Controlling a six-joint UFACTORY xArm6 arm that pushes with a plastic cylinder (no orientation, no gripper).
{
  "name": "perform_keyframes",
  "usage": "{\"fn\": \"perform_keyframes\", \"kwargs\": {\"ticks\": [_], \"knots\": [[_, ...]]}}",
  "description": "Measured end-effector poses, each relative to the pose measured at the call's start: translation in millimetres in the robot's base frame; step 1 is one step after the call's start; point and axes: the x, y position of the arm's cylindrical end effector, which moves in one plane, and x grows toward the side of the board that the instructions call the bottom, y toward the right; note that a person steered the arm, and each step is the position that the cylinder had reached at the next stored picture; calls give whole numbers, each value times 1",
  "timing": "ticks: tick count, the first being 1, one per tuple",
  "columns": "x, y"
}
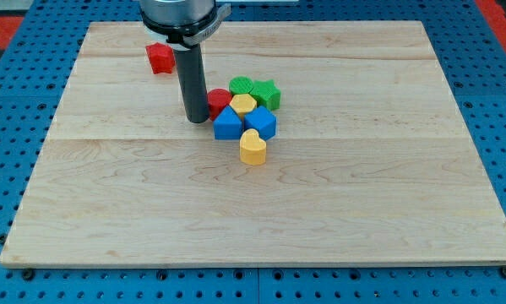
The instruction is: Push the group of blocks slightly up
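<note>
A tight group of blocks sits just above the board's middle. It holds a red round block (218, 101), a green round block (242, 86), a green star (267, 93), a yellow hexagon (243, 104), a blue triangular block (227, 124), a blue cube (261, 122) and a yellow heart (253, 148) at the bottom. My tip (197, 121) stands at the group's left edge, touching or almost touching the red round block and just left of the blue triangular block. A separate red block (160, 57) lies apart at the view's upper left.
The wooden board (388, 203) lies on a blue perforated table (8, 127). The arm's grey body (183, 17) hangs over the board's top edge, above the rod.
</note>
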Motion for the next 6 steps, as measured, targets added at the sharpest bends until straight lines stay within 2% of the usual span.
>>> {"fn": "perform_keyframes", "kwargs": {"ticks": [1,2,3,4,5,6], "knots": [[61,-40],[98,-27],[84,-28],[95,-10],[151,34],[127,36]]}}
